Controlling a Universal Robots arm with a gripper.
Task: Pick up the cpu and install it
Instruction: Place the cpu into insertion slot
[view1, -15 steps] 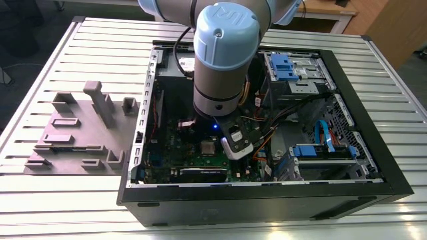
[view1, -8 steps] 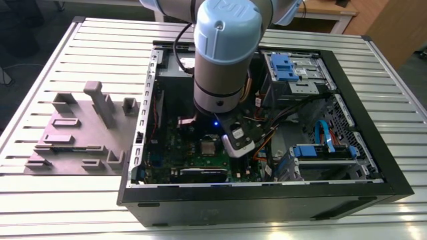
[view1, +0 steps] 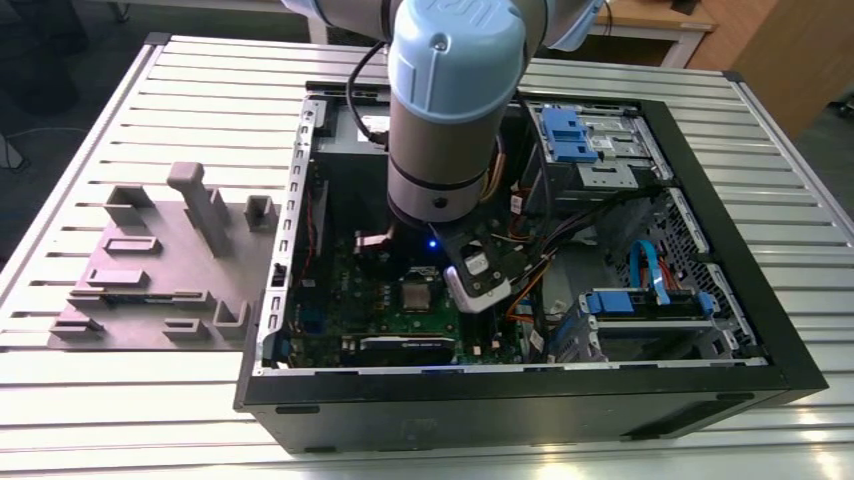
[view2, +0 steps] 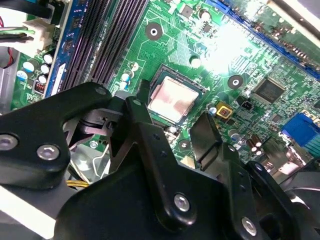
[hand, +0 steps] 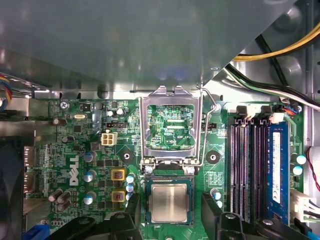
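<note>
The cpu (hand: 170, 202) lies flat in the socket (hand: 148, 206) on the green board (hand: 75, 150). The gripper (hand: 172, 212) hangs over it, fingers apart, holding nothing. In the exterior view, a grey tray (view1: 147, 270) sits at 9 o'clock from the case (view1: 534, 410).

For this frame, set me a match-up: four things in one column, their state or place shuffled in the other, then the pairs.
1. cpu
2. metal clamp frame
3. gripper
4. yellow cable

A. open, a finger on each side of the socket
B. lying flat in the socket
C. crossing bare case metal
D. swung up, off the socket

Pairs: 1-B, 2-D, 3-A, 4-C.
</note>
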